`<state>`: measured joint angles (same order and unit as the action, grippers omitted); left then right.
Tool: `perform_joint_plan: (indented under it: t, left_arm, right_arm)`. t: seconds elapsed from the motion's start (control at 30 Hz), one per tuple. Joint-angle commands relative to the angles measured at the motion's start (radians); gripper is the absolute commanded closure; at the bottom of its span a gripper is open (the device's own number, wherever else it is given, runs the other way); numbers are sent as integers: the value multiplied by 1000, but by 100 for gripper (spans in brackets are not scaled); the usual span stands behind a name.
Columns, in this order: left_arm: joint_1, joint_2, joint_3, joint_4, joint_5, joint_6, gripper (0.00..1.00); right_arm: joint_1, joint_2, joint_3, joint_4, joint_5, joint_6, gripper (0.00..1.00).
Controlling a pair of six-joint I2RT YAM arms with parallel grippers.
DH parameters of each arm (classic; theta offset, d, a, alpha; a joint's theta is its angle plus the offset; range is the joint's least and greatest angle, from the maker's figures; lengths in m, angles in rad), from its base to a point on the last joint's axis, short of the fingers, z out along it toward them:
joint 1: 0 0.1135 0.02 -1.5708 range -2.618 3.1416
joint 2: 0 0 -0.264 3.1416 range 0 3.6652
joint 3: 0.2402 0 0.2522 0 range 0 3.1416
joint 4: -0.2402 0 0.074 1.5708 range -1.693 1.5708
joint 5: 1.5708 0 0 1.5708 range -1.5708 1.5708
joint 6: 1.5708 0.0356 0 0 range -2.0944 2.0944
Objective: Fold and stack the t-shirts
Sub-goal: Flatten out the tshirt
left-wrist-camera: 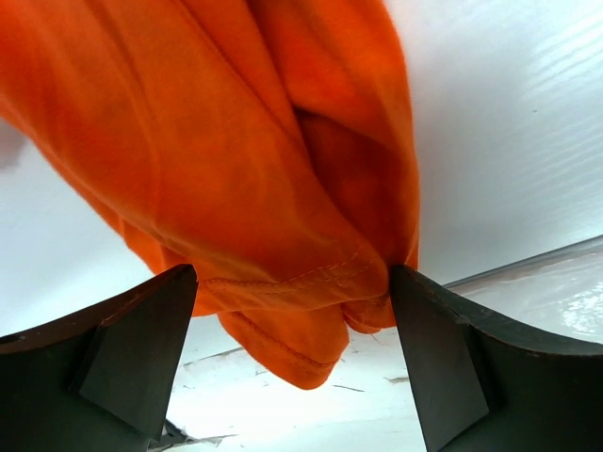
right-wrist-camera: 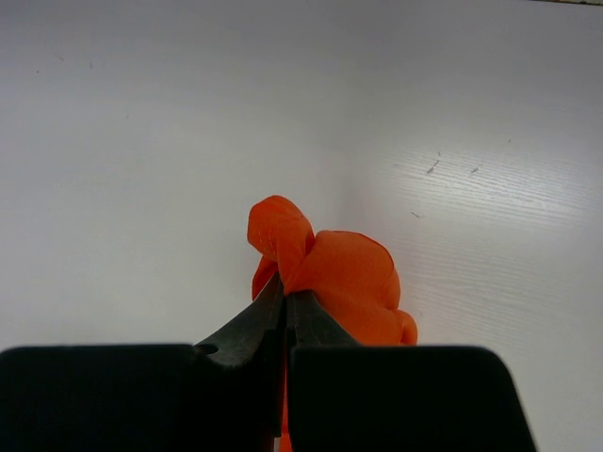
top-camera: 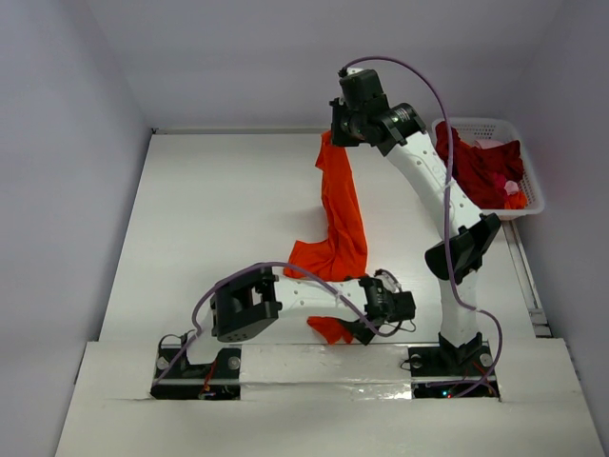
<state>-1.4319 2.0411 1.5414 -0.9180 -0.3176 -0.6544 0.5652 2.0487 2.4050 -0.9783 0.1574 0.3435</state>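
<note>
Cloth of the orange t-shirt (top-camera: 341,214) hangs light and limp from the clamped right fingers (right-wrist-camera: 247,330); the spread left fingers (left-wrist-camera: 141,339) should likely pinch its stitched hem (left-wrist-camera: 292,281).

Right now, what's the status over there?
Right gripper shut on bright orange cloth t-shirt, held up. Left gripper open around its lower hem. Nothing blocking.

Top external: high behind the arm bases (top-camera: 195,367), facing down over the bench (top-camera: 209,219). Left wrist, right wrist: close, looking past own fingers (left-wrist-camera: 122,358). Shared: orange t-shirt (top-camera: 343,214).
</note>
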Motion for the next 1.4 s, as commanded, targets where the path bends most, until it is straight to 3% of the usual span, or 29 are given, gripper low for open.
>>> perform_joint_plan:
  t: [0.0, 0.4, 0.83, 1.37]
  left_arm:
    - [-15, -7, 42, -76, -66, -36, 19]
    - [-76, 80, 216, -183, -164, -36, 19]
    - [-76, 103, 217, -219, -230, -91, 19]
    - [-76, 156, 275, -219, -258, -80, 21]
  right_arm:
    - [-10, -44, 20, 62, -13, -9, 100]
    - [-10, -53, 9, 66, -12, -9, 100]
    - [-10, -136, -130, 136, -15, -4, 100]
    - [-10, -128, -122, 136, -24, -3, 100]
